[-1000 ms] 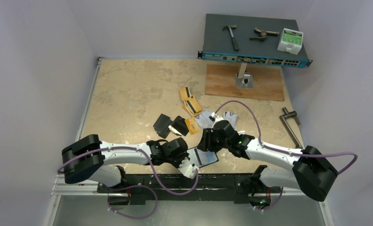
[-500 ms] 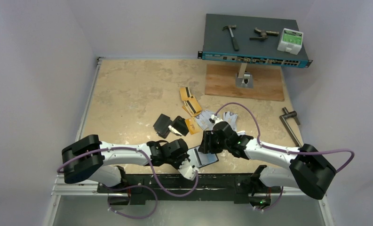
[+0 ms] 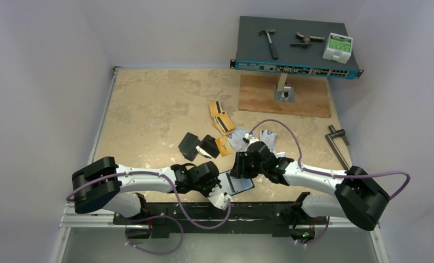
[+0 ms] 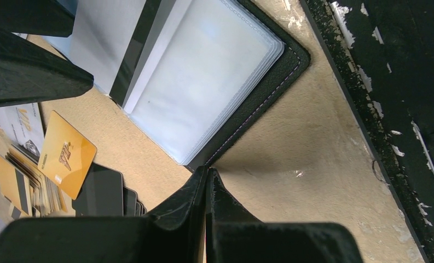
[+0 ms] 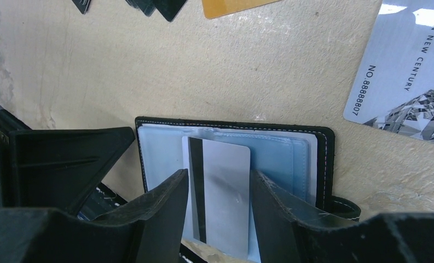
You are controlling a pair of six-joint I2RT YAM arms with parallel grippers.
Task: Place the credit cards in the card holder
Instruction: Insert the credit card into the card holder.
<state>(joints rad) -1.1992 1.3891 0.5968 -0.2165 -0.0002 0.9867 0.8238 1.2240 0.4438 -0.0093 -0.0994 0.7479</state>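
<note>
The black card holder (image 3: 241, 185) lies open near the table's front edge, its clear sleeves (image 5: 280, 153) facing up. My right gripper (image 5: 219, 175) is part open around a silver credit card (image 5: 225, 192) with a black stripe and holds it over the sleeves. My left gripper (image 4: 207, 171) is shut on the holder's black edge (image 4: 247, 115). In the top view the left gripper (image 3: 224, 186) and right gripper (image 3: 242, 171) flank the holder. More credit cards lie behind them: orange ones (image 3: 220, 118) and silver ones (image 3: 266, 137).
Two small piles of black cards lie left of the card pile. A network switch (image 3: 296, 49) carrying a hammer and a white box stands at the back right above a wooden board (image 3: 284, 96). A metal tool (image 3: 337, 142) lies at the right. The black front rail (image 3: 203, 211) runs close below the holder.
The right arm has shifted slightly left with the silver card still in its jaws. The left arm and the card holder have not moved.
</note>
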